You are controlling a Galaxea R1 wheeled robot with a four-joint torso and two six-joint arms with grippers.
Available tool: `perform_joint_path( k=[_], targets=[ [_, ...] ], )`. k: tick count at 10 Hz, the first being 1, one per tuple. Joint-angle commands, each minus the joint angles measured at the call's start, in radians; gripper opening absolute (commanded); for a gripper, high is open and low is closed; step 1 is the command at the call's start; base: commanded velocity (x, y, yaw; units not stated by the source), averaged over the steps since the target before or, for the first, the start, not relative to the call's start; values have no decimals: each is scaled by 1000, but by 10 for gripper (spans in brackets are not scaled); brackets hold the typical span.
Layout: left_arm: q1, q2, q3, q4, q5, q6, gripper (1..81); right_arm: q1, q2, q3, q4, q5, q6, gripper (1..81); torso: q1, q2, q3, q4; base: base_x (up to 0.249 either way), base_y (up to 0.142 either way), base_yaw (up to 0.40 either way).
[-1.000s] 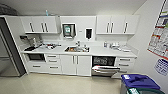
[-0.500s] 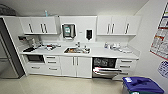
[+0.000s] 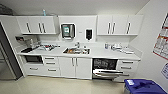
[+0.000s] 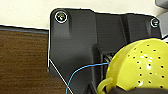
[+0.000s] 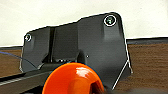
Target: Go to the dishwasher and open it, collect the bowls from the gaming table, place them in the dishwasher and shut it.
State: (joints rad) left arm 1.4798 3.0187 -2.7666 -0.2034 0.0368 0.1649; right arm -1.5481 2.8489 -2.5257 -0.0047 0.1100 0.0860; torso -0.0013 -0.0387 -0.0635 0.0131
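Under the counter right of the sink, the dishwasher stands open, its steel door folded down and its dark racks showing. A yellow perforated bowl with a small loop handle sits close in the left wrist view, with my left gripper shut on its lower edge. In the right wrist view my right gripper is shut on an orange bowl, rounded side up. The gaming table is out of view.
White kitchen units line the far wall, with a sink in the middle and a built-in oven at the left. A blue bin stands on the floor at the near right. Pale floor lies between me and the cabinets.
The whole head picture has shifted a little as the camera moved. The blue bin sits lower and nearer in the picture now. The dishwasher door stays down.
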Motion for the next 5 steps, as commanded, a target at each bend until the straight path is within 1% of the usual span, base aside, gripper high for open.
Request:
perform_joint_path(
  k=[1, 5],
  targets=[
    [-52, -4, -5, -2, 60, 7, 10, 50, -18, 7, -9, -47, -2, 10, 1, 0, 0, 0, 129, 0, 0],
    [-52, -4, -5, -2, 60, 8, 10, 49, -17, 7, -8, -47, -2, 10, 1, 0, 0, 0, 135, 0, 0]
  ],
)
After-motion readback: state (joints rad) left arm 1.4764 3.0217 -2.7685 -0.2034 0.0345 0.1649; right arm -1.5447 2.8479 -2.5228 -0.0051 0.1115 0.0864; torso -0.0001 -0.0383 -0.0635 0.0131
